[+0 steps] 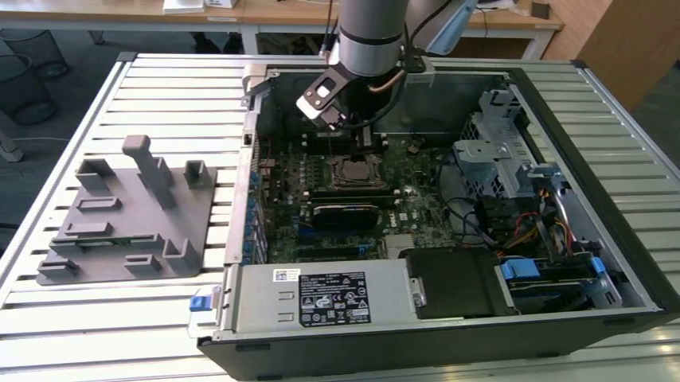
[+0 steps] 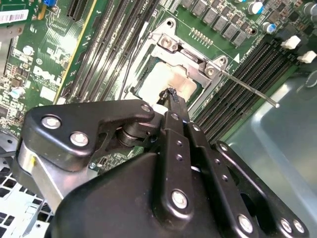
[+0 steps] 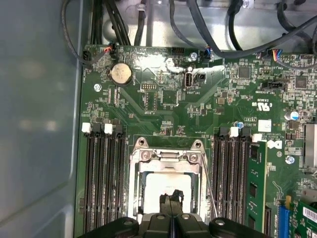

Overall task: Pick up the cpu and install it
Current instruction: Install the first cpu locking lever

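Far left of the slatted metal desk (image 1: 170, 79) is a grey plastic holder tray (image 1: 123, 219), and the open black computer case (image 1: 595, 239) fills the right side. The flat silvery square cpu (image 3: 153, 183) is sitting in the metal socket frame (image 3: 141, 156) on the green motherboard (image 3: 163, 114). The black claw (image 3: 171, 198) hangs right over it with its fingers pinched together on nothing, can't tell if they touch.

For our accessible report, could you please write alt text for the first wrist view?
The gripper, fingertips closed, sits over the silvery cpu lying inside the metal socket frame of a green motherboard. Black memory slots flank the socket, and cables run beyond the board.
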Tool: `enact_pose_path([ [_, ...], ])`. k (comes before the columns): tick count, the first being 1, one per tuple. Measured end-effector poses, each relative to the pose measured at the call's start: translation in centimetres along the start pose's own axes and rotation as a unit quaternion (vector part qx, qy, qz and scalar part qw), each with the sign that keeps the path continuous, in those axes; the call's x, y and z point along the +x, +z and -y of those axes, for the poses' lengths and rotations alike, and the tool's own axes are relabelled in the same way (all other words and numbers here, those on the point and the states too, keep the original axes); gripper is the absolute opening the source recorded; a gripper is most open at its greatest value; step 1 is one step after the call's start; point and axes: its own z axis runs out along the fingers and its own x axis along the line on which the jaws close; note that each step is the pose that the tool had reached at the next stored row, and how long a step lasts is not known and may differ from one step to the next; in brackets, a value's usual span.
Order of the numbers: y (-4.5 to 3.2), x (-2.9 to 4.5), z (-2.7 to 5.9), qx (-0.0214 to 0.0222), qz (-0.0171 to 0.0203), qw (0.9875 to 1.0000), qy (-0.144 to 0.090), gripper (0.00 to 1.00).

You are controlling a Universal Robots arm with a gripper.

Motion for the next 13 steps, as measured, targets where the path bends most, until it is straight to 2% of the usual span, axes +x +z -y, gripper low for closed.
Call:
enact_pose_path([
  [4,-0.49,0.0,-0.01,0.0,0.0,1.0,0.0,0.11],
  [13,-3.0,0.01,-0.05,0.0,0.0,1.0,0.0,0.11],
])
